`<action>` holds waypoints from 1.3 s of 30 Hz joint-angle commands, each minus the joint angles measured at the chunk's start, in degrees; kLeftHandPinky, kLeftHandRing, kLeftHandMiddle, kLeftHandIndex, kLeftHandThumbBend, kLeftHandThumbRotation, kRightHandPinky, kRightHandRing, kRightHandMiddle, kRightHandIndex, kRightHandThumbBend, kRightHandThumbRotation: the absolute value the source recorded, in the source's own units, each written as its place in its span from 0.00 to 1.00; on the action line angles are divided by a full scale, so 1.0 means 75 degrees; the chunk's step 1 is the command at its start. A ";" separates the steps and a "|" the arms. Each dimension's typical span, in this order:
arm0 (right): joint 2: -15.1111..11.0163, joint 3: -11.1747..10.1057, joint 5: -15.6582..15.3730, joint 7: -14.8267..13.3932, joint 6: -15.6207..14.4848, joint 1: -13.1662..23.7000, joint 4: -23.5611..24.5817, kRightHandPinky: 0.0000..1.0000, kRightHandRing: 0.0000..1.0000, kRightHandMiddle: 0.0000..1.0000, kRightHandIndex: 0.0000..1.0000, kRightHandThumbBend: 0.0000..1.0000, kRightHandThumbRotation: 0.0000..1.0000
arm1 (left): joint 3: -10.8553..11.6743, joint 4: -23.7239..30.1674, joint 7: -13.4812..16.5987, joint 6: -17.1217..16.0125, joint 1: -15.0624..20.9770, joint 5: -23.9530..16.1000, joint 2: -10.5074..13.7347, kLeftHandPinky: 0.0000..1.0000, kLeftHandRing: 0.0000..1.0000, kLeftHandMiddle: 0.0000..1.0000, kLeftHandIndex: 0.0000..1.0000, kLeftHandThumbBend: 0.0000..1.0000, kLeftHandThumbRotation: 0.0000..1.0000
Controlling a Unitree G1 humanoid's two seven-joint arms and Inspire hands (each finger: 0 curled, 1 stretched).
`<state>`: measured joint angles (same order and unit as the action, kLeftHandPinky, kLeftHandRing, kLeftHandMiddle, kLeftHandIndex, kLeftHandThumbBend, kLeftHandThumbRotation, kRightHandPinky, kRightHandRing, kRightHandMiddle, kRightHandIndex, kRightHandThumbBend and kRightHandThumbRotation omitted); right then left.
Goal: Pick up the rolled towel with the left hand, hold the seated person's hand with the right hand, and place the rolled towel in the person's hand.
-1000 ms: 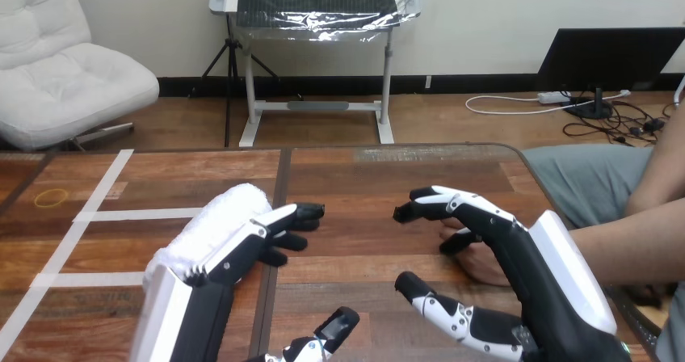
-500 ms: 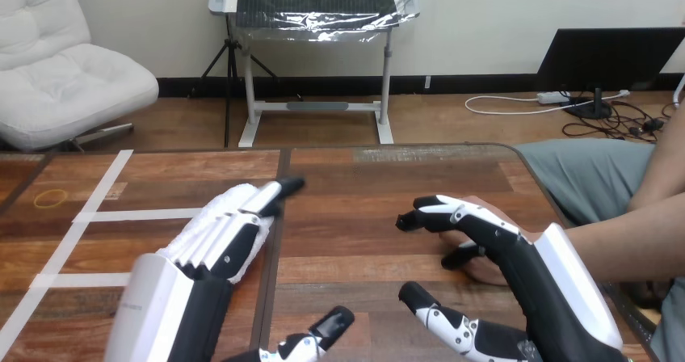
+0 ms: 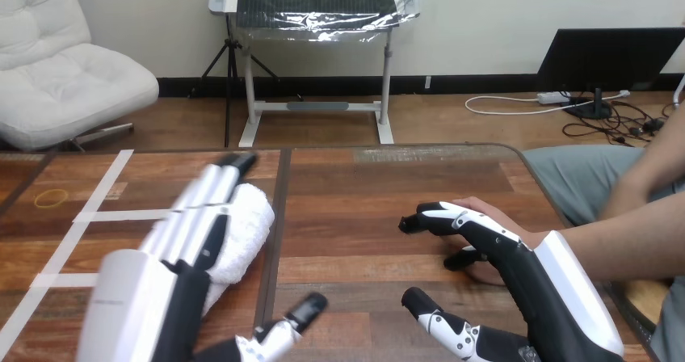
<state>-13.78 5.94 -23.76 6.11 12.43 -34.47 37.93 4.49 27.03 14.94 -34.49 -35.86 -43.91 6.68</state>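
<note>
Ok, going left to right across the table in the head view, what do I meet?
White tape strip → left hand → rolled towel → right hand → person's forearm. The person's hand overlaps the right hand, so it is left unplaced.

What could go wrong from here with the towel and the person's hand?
1. The left hand is over the towel with straight fingers and its thumb well apart, so closing now might nudge the roll sideways instead of gripping it.
2. The right hand hangs over the person's hand without curling round it; closing could pinch fingers, or that hand could slip out before the towel arrives.
</note>
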 commanded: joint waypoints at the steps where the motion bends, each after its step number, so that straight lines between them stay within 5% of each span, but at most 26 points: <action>1: -0.0007 -0.0132 -0.0045 -0.0080 0.0130 0.0358 0.0064 0.63 0.80 0.84 0.72 0.41 0.00 | 0.0153 0.0228 0.0360 0.0237 0.0583 -0.0219 -0.0154 0.90 0.97 0.99 0.98 0.74 0.64; 15: 0.0045 -0.0097 -0.0208 -0.0142 0.0096 0.0877 -0.0307 0.65 0.81 0.84 0.74 0.41 0.00 | 0.0168 -0.0059 0.0879 0.1228 0.1230 -0.0810 -0.0073 0.99 1.00 1.00 1.00 0.77 0.72; 39: -0.0031 -0.0198 -0.0298 -0.0249 0.0213 0.1701 -0.0942 0.64 0.79 0.82 0.71 0.40 0.00 | -0.0369 -0.1824 0.0455 0.3513 0.3461 -0.1849 0.0598 0.86 0.94 0.98 1.00 0.78 0.78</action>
<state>-13.81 5.72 -25.71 5.81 12.54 -25.10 31.45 3.67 16.71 19.11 -10.17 -15.90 -56.45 9.29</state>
